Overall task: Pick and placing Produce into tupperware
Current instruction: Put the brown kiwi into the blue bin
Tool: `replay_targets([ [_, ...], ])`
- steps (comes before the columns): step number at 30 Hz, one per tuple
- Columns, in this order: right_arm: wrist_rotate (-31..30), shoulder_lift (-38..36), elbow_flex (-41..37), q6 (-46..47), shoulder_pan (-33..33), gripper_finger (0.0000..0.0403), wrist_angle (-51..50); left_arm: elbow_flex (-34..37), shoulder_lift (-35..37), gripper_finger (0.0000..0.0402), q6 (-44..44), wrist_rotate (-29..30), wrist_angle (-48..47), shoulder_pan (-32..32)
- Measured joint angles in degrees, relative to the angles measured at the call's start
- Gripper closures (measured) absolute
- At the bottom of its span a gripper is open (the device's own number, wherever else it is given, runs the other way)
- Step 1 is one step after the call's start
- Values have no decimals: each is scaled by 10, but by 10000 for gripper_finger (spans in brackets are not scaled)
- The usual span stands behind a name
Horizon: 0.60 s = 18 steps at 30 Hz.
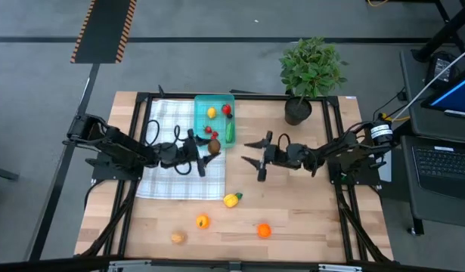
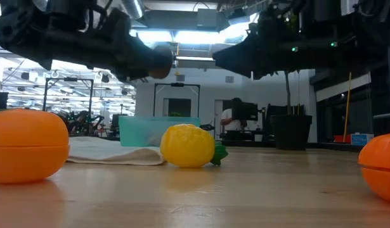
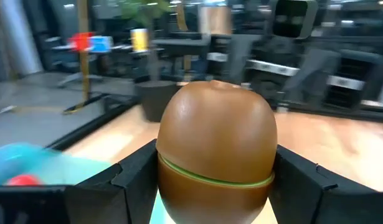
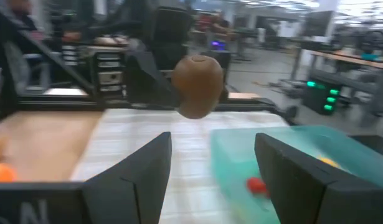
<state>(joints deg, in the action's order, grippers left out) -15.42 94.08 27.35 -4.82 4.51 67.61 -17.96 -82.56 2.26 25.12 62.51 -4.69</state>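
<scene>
Glossy plastic brown fruit (image 3: 215, 149) (green seam), translucent teal tupperware (image 1: 204, 108) upper centre, checked cloth (image 1: 168, 177), pale wood table (image 1: 308, 211).

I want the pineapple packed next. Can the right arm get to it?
Probably yes. The right gripper is open and empty, and the pineapple lies alone on bare table just in front of it, with nothing between. The left gripper is busy holding the brown fruit.
</scene>
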Motion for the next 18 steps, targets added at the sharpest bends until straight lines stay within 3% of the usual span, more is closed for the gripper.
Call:
replay_targets([
  [18,2,0,0,66,-83,171,-27,-20,0,167,3,10,-46,111],
])
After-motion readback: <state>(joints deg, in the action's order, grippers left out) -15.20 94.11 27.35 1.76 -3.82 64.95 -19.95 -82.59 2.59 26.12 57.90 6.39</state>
